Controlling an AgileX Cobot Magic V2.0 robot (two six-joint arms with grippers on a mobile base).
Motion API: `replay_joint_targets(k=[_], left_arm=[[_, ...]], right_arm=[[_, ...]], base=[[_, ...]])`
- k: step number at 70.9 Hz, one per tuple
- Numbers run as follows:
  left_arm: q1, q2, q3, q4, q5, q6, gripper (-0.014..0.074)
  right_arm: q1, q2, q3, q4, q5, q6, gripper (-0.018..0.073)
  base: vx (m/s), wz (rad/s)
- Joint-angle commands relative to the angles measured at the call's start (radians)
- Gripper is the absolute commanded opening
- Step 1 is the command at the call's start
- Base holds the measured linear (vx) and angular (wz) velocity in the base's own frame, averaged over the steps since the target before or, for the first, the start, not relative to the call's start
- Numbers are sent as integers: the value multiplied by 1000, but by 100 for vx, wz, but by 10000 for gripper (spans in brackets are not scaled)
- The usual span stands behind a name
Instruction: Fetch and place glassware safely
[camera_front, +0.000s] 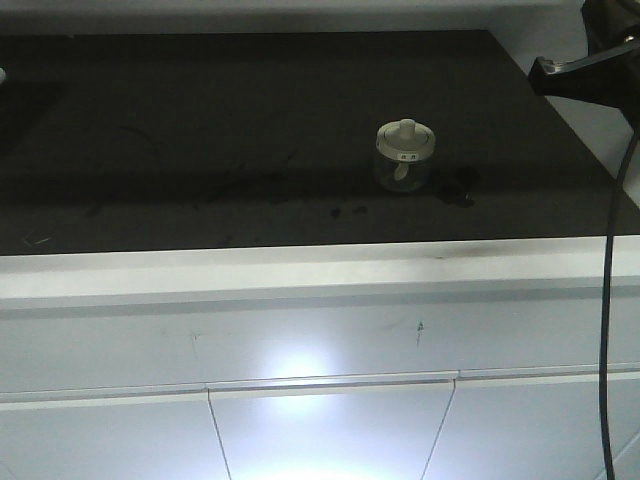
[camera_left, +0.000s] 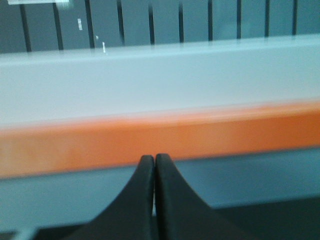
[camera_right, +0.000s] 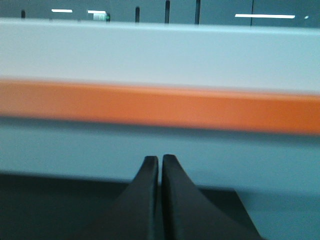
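Note:
The glassware (camera_front: 405, 155), a small squat clear jar with a cream-white knobbed lid, stands upright on the black countertop (camera_front: 200, 130), right of centre. Part of my right arm (camera_front: 585, 70) reaches in at the top right, well apart from the jar. In the right wrist view my right gripper (camera_right: 160, 159) is shut with nothing between its fingers. My left gripper (camera_left: 154, 157) is also shut and empty in the left wrist view. Neither wrist view shows the jar.
Dark smudges (camera_front: 460, 188) lie on the top just right of the jar. A white front edge (camera_front: 300, 270) and drawer fronts (camera_front: 330, 430) sit below. A black cable (camera_front: 610, 300) hangs at the right. Both wrist views face a wall with an orange band (camera_right: 160, 107).

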Motion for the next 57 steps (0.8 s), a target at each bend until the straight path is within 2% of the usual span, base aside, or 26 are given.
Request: replay_joint_targets(k=[1,24,42,57], left_arm=[[-5,-54,-47,-3,-106,-2,-7],[-5,-84,-47,-3,8,-2,-7],[-5,-195,-41,-3,233,0,-7],[-5,-355,127,2,246,0,-7]], right_arm=[[2,-39,-34,-12,-37,-11,-1],[2,-44,-33,-12,18,-11,-1],[2,-100,-32,-12,161,-1,-1],[2,-156,47,-12,165,48,-1]], base=[[0,0],[0,0],[0,0],[0,0]])
